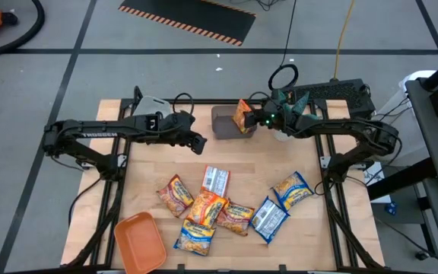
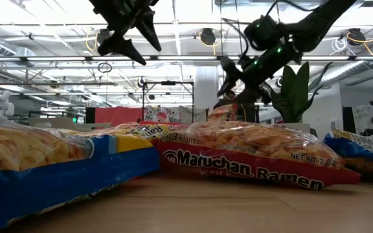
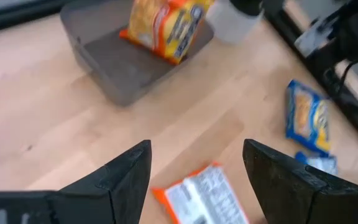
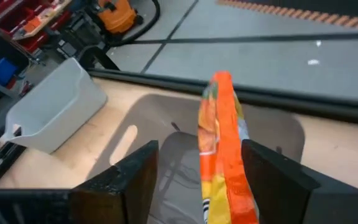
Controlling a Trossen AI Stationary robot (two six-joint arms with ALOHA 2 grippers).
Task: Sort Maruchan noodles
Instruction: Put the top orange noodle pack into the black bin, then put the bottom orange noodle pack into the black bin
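An orange Maruchan packet (image 4: pixel 219 143) stands on edge in the grey bin (image 1: pixel 223 125) at the table's far middle, its lower end on the bin floor (image 3: pixel 117 68). My right gripper (image 4: pixel 199 168) hovers over the bin, open, one finger on either side of that packet's top. My left gripper (image 1: pixel 201 144) is open in the air left of the bin, above a white-backed packet (image 3: pixel 204 199). Several more packets (image 1: pixel 206 207), orange and blue-and-yellow, lie flat in a loose heap at the table's near middle.
An orange tray (image 1: pixel 139 240) lies at the near left corner. A white container (image 4: pixel 55 112) sits at the far left and a potted plant (image 2: pixel 296 90) stands under the right arm. Bare wood separates the heap from the bin.
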